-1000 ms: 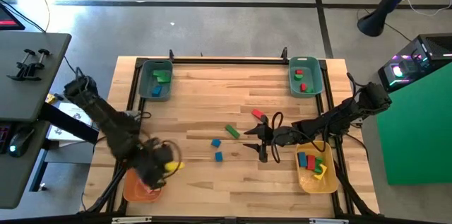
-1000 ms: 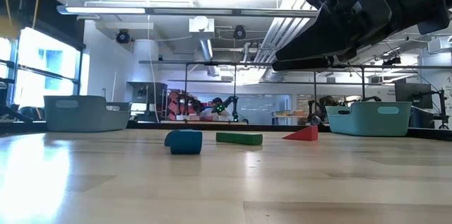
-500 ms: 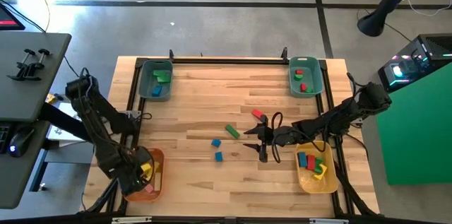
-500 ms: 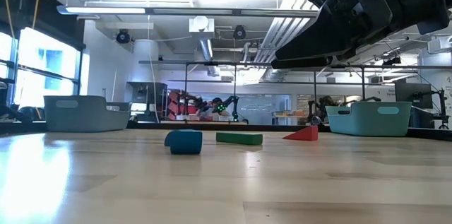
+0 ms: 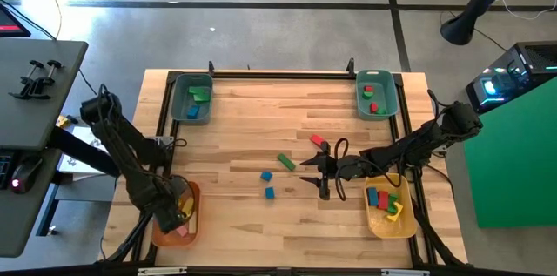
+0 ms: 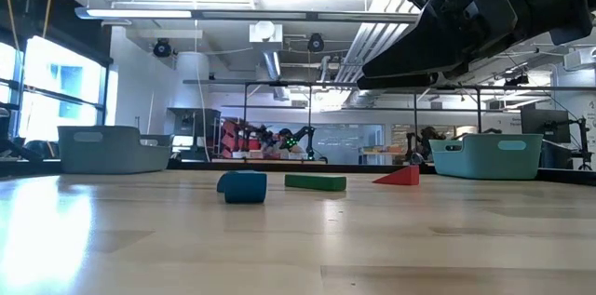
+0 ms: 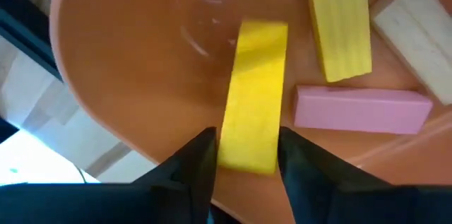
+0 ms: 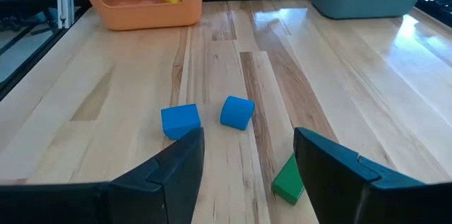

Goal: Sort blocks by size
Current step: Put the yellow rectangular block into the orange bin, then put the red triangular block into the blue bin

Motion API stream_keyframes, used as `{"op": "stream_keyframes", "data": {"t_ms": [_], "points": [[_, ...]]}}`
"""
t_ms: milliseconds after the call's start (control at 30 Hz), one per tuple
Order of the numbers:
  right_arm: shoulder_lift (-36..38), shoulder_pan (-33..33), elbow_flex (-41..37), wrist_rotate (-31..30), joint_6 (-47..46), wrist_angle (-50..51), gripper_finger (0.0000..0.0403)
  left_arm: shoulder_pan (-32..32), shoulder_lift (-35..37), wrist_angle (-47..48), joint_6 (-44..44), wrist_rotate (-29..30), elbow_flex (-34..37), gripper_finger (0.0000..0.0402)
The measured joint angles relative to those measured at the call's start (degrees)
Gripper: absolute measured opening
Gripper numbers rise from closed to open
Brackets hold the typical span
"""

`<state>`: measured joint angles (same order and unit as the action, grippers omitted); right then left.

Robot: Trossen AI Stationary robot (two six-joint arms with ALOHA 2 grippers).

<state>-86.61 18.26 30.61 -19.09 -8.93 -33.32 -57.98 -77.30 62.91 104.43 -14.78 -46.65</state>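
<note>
My left gripper (image 5: 178,211) is over the orange bin (image 5: 161,232) at the table's near left corner, shut on a yellow bar (image 7: 253,104). On the bin floor lie another yellow bar (image 7: 342,26), a pink bar (image 7: 360,107) and a natural wood bar (image 7: 424,33). My right gripper (image 5: 315,178) hangs open and empty above the table's middle right. On the table below it lie a green bar (image 5: 286,162), two blue blocks (image 5: 266,175) (image 5: 270,192) and a red wedge (image 5: 318,140). My left gripper pinches the yellow bar's near end (image 7: 247,155) between its two fingers, one on each long side. The fingers point down into the orange bin and lie along the bar, which reaches on past the fingertips. Whether its far end touches the bin floor, I cannot tell.
Two teal bins (image 5: 192,97) (image 5: 375,93) stand at the far corners, each holding a few blocks. A yellow bin (image 5: 407,224) with several blocks stands at the near right. A black frame runs along the table edges. Bare tabletop lies between the bins.
My left gripper has carried the yellow bar toward the table's left edge, from beside the orange bin to over it, and now holds it inside the bin.
</note>
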Motion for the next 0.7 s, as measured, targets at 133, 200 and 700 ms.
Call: {"op": "stream_keyframes", "data": {"t_ms": [133, 200, 700], "points": [[0.00, 0.00, 0.00, 0.00, 0.00, -0.01, 0.0213, 1.82, 3.28, 0.64, -0.57, -0.78, -0.32, 0.0162], [0.00, 0.00, 0.00, 0.00, 0.02, -0.39, 0.0213, 3.34, 5.91, 1.00, -0.37, -0.63, -1.46, 0.0167], [5.36, 2.65, 0.00, -3.16, 6.61, 4.31, 0.0213, 15.59, 11.95, -12.50, -39.15, 51.48, -9.70, 0.0166]]}}
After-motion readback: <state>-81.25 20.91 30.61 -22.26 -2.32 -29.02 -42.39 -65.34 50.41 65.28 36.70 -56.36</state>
